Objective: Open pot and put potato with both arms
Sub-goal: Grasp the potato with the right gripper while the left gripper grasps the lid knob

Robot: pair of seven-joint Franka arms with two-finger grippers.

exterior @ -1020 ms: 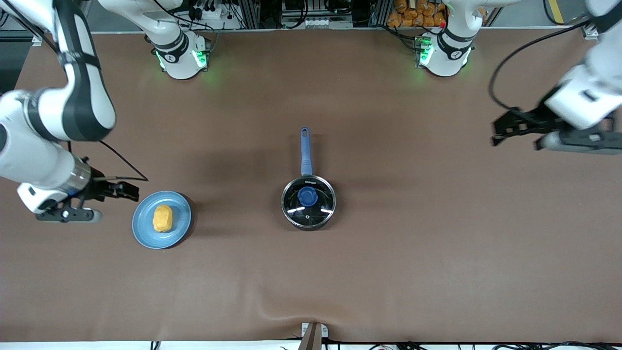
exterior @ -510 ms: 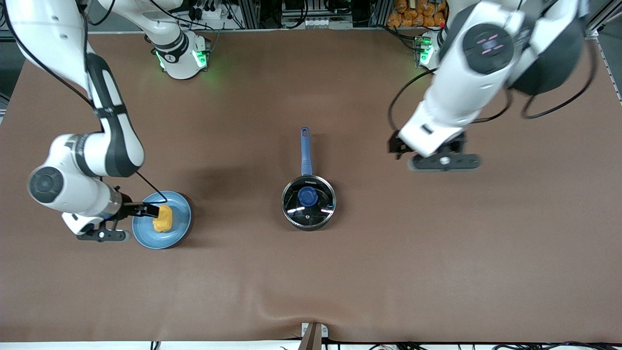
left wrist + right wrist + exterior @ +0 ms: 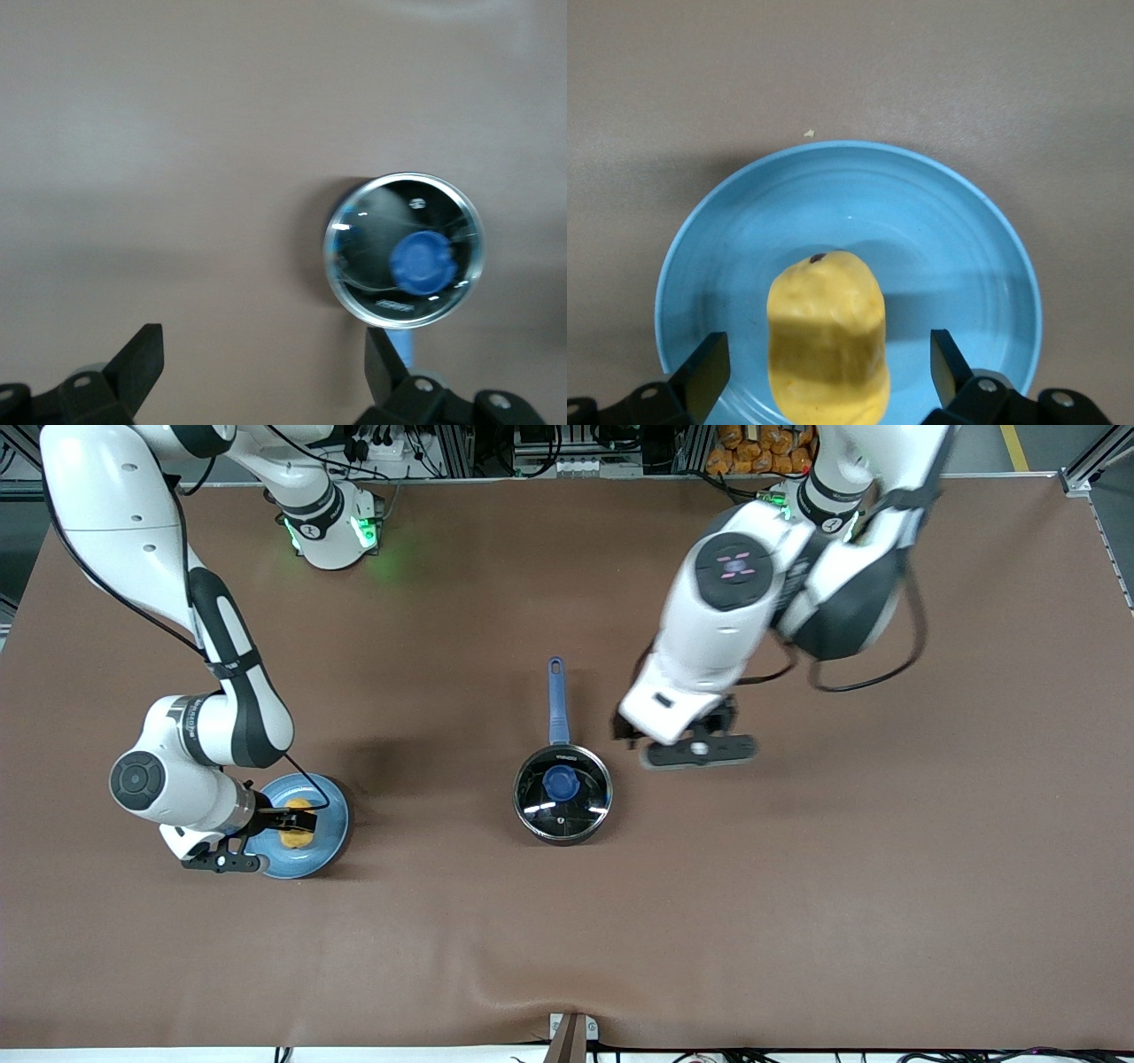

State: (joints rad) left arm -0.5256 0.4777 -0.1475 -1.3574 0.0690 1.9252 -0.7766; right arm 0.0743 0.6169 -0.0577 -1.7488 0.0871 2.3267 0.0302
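Sitting lumpy yellow potato (image 3: 827, 341), blue plate (image 3: 966, 239)

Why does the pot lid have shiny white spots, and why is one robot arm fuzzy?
Front view: lamp glare streaks the pot lid; the left arm is motion-blurred, its left gripper beside the pot. Left wrist view: soft overall, glints on the glass.

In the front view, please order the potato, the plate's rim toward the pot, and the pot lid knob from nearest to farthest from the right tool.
From the right tool:
1. Potato, between the open fingers, on the plate.
2. Plate rim, just past the potato.
3. Lid knob, on the pot at the table's middle.
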